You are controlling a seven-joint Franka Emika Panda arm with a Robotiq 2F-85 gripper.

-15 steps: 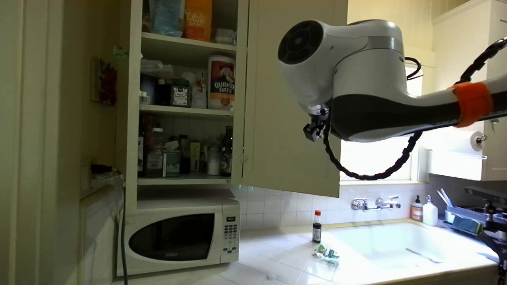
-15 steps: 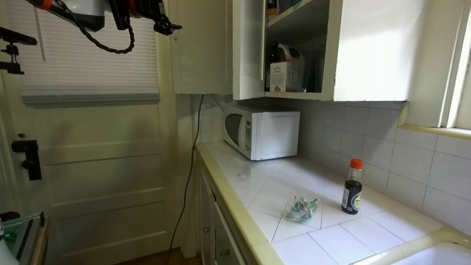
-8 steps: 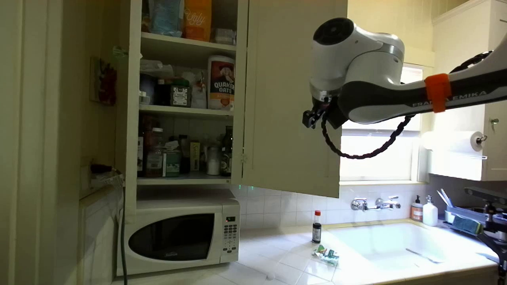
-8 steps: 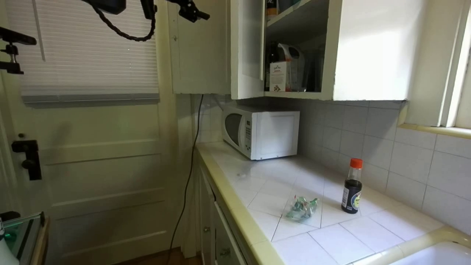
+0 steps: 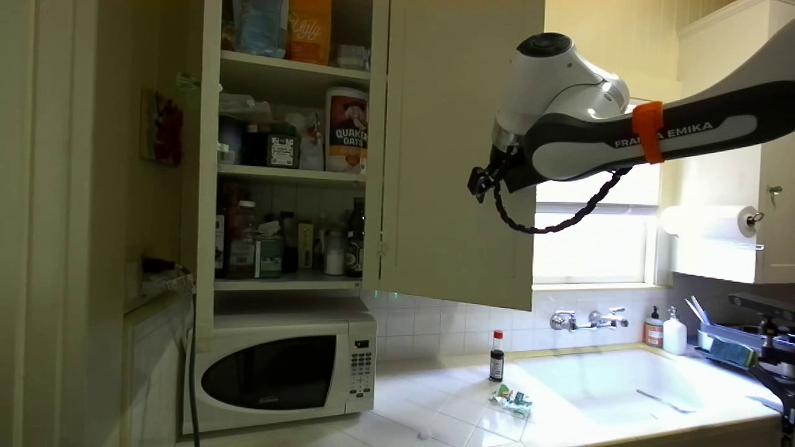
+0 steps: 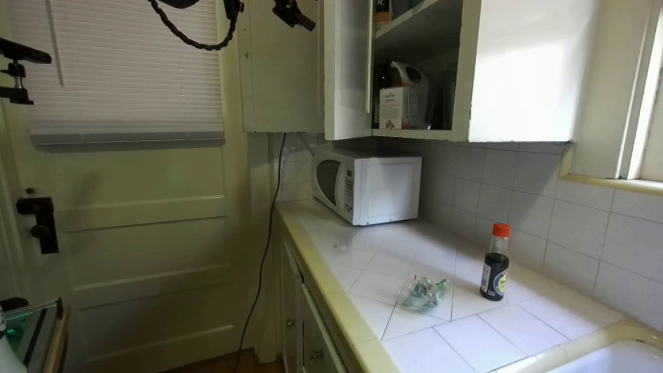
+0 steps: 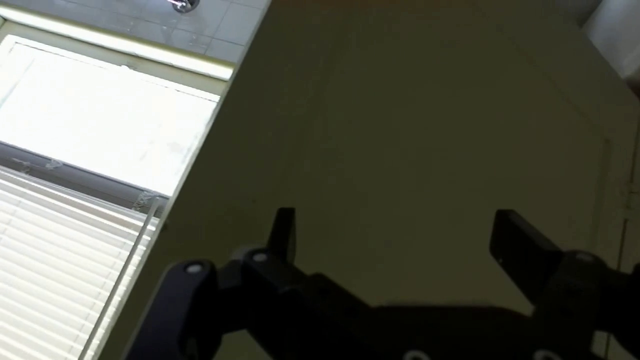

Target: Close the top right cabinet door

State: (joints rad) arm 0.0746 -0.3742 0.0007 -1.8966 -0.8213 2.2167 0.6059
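Note:
The top right cabinet door [image 5: 453,248] is a tall cream panel. It stands ajar, hinged on its left and swung out from the cabinet. In an exterior view its inner face shows beside the open compartment [image 6: 351,77]. My gripper [image 5: 478,183] hangs in front of the door's outer face. A gap shows between it and the door's free edge in an exterior view [image 6: 300,18]. In the wrist view the gripper [image 7: 394,220] is open and empty, and the dark door face [image 7: 400,125] fills most of the view. I cannot make out the door's knob.
The left compartment is open, with food on its shelves [image 5: 292,171]; its door [image 6: 282,88] stands open at the left wall. The microwave [image 5: 273,366] sits below. A sauce bottle [image 5: 497,357], a crumpled bag [image 5: 512,400] and the sink [image 5: 621,385] are to its right.
The arm has reached forward, and the gripper has come nearer the cabinet door, moving right in an exterior view. The door has not visibly moved.

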